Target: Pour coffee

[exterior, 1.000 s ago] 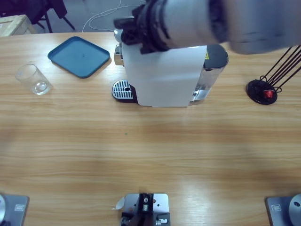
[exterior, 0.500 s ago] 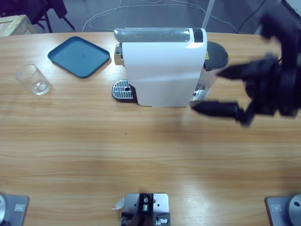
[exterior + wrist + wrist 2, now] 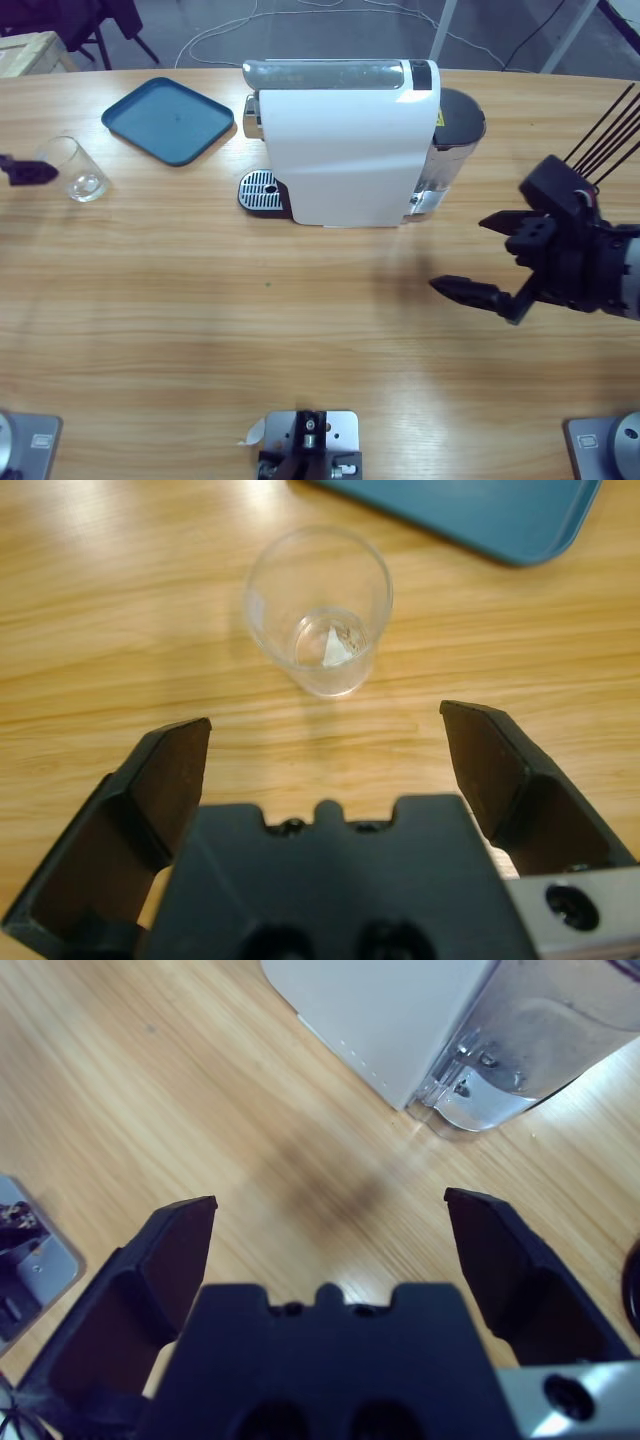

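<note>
glass cup (image 3: 318,610) faces spread left claw (image 3: 325,750); high view adds right claw (image 3: 478,257) spread, empty.

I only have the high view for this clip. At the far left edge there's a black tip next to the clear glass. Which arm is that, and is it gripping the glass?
Observer: It is the left gripper. Its wrist view looks straight at the glass, and the jaws stand open, short of it, touching nothing.
Operator: Anything in the glass?
Observer: No liquid shows; the left wrist view looks down to its clear bottom.
Operator: And the arm at the right?
Observer: That is the right gripper, open above bare table, with the lower corner of the coffee machine ahead of it.
</note>
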Available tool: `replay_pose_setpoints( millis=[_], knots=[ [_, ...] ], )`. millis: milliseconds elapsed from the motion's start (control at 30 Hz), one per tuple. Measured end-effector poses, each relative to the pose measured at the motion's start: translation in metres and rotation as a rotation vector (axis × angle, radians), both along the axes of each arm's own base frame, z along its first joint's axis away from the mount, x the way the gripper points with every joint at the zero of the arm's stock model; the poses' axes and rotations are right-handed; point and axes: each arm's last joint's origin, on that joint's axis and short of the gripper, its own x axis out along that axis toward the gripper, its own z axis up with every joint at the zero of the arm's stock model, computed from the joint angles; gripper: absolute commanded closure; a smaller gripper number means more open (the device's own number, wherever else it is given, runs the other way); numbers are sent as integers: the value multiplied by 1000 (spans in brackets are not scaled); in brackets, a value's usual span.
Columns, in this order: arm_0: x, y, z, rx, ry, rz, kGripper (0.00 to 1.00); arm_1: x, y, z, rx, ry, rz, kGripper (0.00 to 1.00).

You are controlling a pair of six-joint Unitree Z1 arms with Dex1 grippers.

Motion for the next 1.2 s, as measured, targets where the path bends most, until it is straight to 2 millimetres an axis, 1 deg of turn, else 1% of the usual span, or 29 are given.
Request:
replay_pose_setpoints(
  millis=[100,200,333,400,567,900,1000,1200],
  knots=[
    [9,-2,-6,-7,-22,-23,0,4,5,-7,-21,23,-15,0],
    [19,-3,-10,-50,-40,-57,0,7,7,-11,-41,28,-33,0],
    [33,9,-17,-81,-52,-17,0,10,10,-13,-47,22,-46,0],
    [36,14,-19,-80,-51,2,0,12,12,-17,-53,28,-47,0],
    [40,16,-22,-79,-52,11,0,15,16,-24,-70,42,-51,0],
    [61,19,-38,-103,-65,4,0,21,24,-34,-84,55,-54,0],
    [64,17,-44,-118,-57,-11,9,23,27,-37,-91,60,-54,0],
    [57,18,-57,-118,-19,-11,9,26,27,-38,-85,58,-64,0]
  ],
)
